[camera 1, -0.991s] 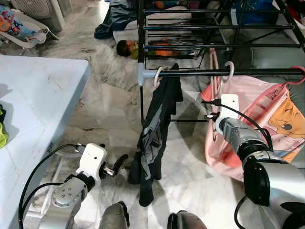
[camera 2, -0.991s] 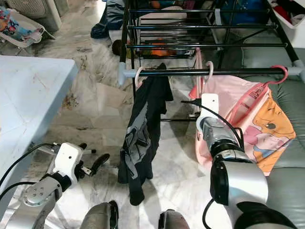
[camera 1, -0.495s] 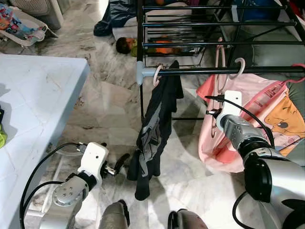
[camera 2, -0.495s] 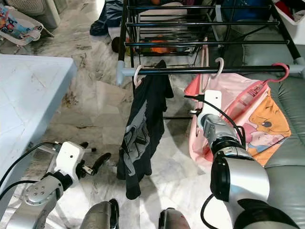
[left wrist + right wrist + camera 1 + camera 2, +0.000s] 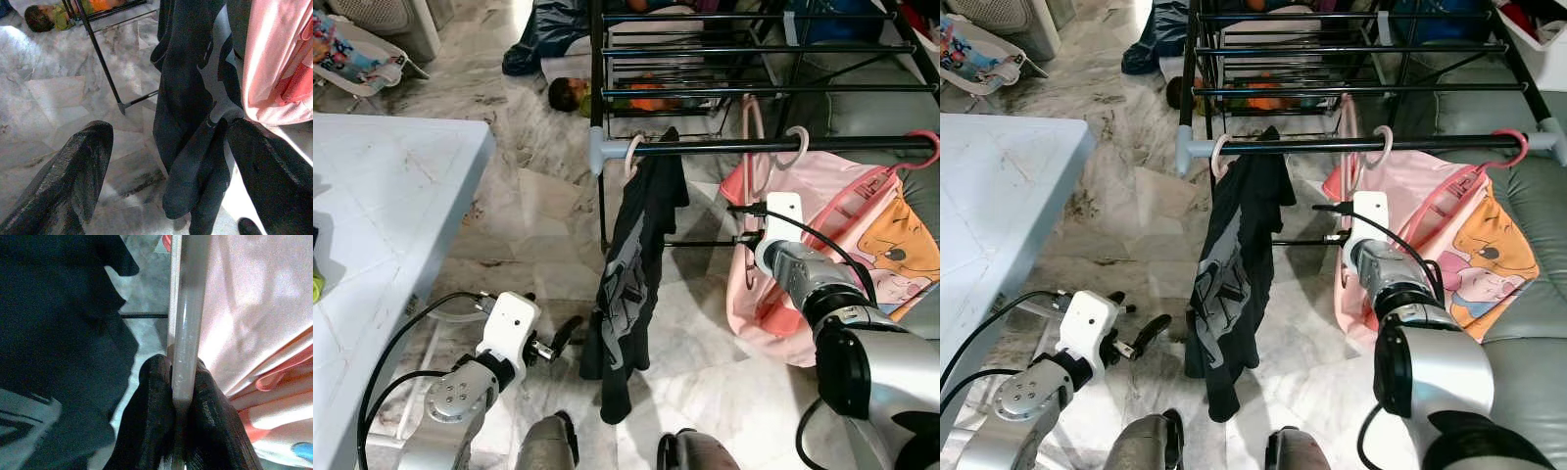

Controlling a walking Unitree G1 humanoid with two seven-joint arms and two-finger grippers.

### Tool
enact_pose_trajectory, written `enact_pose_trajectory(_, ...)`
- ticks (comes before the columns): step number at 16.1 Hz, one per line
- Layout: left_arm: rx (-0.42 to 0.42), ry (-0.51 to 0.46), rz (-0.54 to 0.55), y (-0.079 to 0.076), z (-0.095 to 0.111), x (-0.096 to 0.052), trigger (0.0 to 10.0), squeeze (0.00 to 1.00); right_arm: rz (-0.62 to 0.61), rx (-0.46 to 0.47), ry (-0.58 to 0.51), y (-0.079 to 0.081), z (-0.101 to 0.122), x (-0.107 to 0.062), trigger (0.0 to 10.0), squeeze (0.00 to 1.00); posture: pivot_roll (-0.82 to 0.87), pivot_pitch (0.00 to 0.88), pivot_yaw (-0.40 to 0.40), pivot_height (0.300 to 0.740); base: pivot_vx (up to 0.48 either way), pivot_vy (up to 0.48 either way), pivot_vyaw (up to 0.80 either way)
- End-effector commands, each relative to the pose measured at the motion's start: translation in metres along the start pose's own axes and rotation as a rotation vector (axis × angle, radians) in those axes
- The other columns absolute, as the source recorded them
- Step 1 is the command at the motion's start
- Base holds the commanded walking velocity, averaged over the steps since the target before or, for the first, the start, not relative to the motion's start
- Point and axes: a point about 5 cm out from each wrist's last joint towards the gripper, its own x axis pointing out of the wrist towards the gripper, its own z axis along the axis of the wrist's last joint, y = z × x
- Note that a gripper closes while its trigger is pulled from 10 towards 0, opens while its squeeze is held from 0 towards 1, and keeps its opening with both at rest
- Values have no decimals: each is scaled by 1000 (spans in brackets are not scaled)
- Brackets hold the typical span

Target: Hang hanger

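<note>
The right gripper (image 5: 180, 411) was squeezed tight on a pale hanger (image 5: 185, 333). The hanger's hook (image 5: 793, 147) was looped over the black rail (image 5: 724, 147) of the rack, beside a pink shirt (image 5: 842, 225). A black shirt (image 5: 636, 274) was hung further along the same rail. The left gripper (image 5: 166, 166) was held well above the floor (image 5: 529, 225), with its fingers (image 5: 73, 171) spread wide and nothing between them.

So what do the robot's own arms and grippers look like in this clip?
Both arms are silver metal with black joint bands. Each wrist carries a white boxy camera housing with black cables looping off it. The left gripper and right gripper each have two long, matte black, rounded fingers.
</note>
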Motion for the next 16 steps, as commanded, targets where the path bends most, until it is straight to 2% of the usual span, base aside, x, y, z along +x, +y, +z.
enact_pose_trajectory(1,1,22,3,0,-3,1,10000,0,11,-40,115,2,-29,1,10000,0,121,143,0,740,0,0,0)
enact_pose_trajectory(4,4,27,3,0,-5,1,10000,0,43,-66,136,1,-35,0,10000,0,120,136,1,740,0,0,0)
enact_pose_trajectory(6,4,27,6,1,-5,3,10000,0,36,-117,147,-2,-45,-1,10000,1000,114,126,-2,740,0,0,0)
enact_pose_trajectory(11,9,16,-2,0,-3,15,10000,0,1,-183,79,-14,-42,-3,10000,1000,83,82,2,740,0,0,0)
enact_pose_trajectory(12,10,13,-3,0,-3,16,10000,0,-3,-169,59,-14,-41,-3,10000,1000,73,70,0,740,0,0,0)
enact_pose_trajectory(14,10,-5,-6,-3,-1,25,10000,0,26,-146,22,-12,-47,-4,10000,1000,47,33,-6,740,0,0,0)
enact_pose_trajectory(16,-9,-14,-1,-6,-2,30,10000,0,41,-104,11,-10,-68,-9,10000,1000,19,9,2,740,0,0,0)
